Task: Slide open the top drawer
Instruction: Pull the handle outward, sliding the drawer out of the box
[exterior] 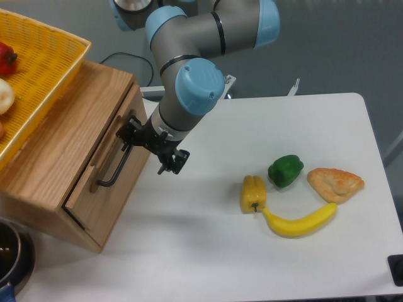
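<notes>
White table (302,119); top drawer (110,179) slightly out, left of gripper (129,133), fingers clamped on handle (116,165).

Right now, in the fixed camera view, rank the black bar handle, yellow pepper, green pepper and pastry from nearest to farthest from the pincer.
1. Black bar handle: on the top drawer front, right at the pincer.
2. Yellow pepper: on the table, right of the pincer.
3. Green pepper: just beyond the yellow one.
4. Pastry: farthest right.
</notes>
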Tool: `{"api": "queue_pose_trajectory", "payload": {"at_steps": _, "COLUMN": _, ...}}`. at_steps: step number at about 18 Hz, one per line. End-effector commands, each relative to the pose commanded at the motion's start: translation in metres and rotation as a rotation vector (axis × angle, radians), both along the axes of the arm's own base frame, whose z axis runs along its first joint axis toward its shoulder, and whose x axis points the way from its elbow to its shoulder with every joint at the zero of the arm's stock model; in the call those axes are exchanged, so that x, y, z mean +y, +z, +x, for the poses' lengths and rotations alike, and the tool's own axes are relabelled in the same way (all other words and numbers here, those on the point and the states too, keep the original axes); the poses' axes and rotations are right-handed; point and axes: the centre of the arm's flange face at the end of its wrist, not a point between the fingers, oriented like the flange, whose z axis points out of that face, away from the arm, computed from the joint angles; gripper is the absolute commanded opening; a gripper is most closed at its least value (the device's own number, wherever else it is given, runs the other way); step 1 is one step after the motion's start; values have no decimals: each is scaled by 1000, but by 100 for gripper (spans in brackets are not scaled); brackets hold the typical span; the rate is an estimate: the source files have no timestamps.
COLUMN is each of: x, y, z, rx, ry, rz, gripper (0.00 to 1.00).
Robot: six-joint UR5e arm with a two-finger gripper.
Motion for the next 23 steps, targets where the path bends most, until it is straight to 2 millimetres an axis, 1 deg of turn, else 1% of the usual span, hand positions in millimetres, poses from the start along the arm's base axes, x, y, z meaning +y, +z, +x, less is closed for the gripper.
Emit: {"api": "queue_pose_trajectory", "payload": {"at_steps": 23, "x": -12, "y": 3, "z": -21, "rx": 10, "ry": 35, "rz": 2, "gripper": 100}}
